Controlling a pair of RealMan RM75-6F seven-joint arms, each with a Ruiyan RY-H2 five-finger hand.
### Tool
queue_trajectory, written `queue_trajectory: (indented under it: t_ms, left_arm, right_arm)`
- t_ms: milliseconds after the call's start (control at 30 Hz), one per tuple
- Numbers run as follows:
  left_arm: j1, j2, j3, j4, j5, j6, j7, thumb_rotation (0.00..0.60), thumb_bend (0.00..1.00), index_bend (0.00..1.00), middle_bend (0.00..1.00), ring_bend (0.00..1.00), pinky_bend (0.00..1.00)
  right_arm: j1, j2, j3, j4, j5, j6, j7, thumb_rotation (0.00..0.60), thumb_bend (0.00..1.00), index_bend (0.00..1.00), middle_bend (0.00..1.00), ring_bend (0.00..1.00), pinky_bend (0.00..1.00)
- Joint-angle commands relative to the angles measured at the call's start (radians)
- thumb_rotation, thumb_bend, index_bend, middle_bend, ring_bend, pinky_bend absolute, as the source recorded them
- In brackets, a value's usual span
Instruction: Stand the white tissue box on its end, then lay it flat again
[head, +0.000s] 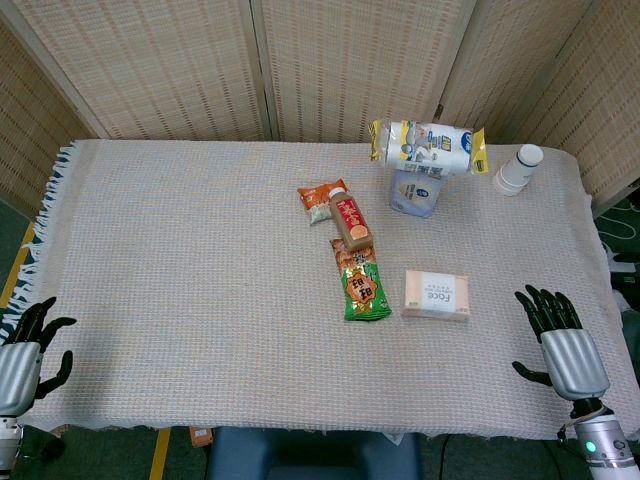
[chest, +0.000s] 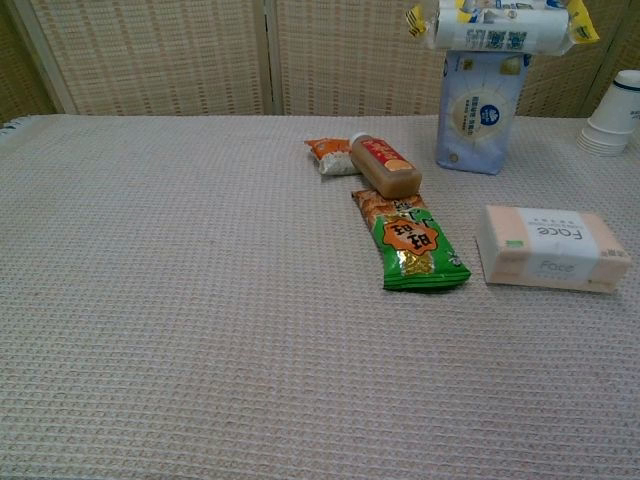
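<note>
The white tissue box (head: 436, 294) (chest: 553, 248), marked "Face", lies flat on the woven table cloth, right of centre. My right hand (head: 562, 340) hovers near the table's front right corner, a little to the right of the box, with its fingers spread and nothing in it. At the front left edge sits my left hand (head: 27, 352), also empty with fingers apart, far from the box. Neither hand shows in the chest view.
A green snack packet (head: 359, 279) (chest: 411, 240) lies just left of the box, with a brown bottle (head: 350, 222) and an orange packet (head: 322, 198) behind it. A blue tissue pack (head: 416, 192) carries a wrapped roll (head: 428, 146). Stacked paper cups (head: 519, 168) stand far right.
</note>
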Motion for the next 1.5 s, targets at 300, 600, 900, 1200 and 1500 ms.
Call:
queue_trajectory:
  t_ms: [300,600,900,1200,1500]
  left_arm:
    - [0.004,-0.002,0.008,-0.018,0.012,0.011,0.032,0.6,0.49,0.27,0.0,0.0,0.29]
    - [0.01,0.013,0.004,-0.032,0.006,0.019,0.018,0.6,0.49,0.27,0.0,0.0,0.29]
    - [0.012,0.026,0.009,-0.038,0.016,0.019,-0.004,0.6,0.49,0.27,0.0,0.0,0.29]
    - [0.014,0.036,0.01,-0.042,0.013,0.015,-0.019,0.6,0.49,0.27,0.0,0.0,0.29]
    - [0.012,0.042,0.009,-0.044,0.005,0.008,-0.025,0.6,0.49,0.27,0.0,0.0,0.29]
  right_arm:
    - [-0.017,0.017,0.019,-0.014,-0.014,-0.017,0.009,0.6,0.0,0.0,0.0,0.03,0.0]
    - [-0.022,0.005,0.032,-0.012,-0.017,-0.043,-0.005,0.6,0.0,0.02,0.0,0.03,0.0]
    - [0.083,0.043,0.124,-0.2,0.111,-0.21,-0.128,0.6,0.0,0.01,0.0,0.05,0.0]
    - [0.348,-0.03,0.273,-0.369,0.619,-0.368,-0.642,0.6,0.0,0.0,0.0,0.05,0.0]
    - [0.514,-0.168,0.286,-0.271,0.882,-0.378,-0.81,0.6,0.0,0.0,0.0,0.05,0.0]
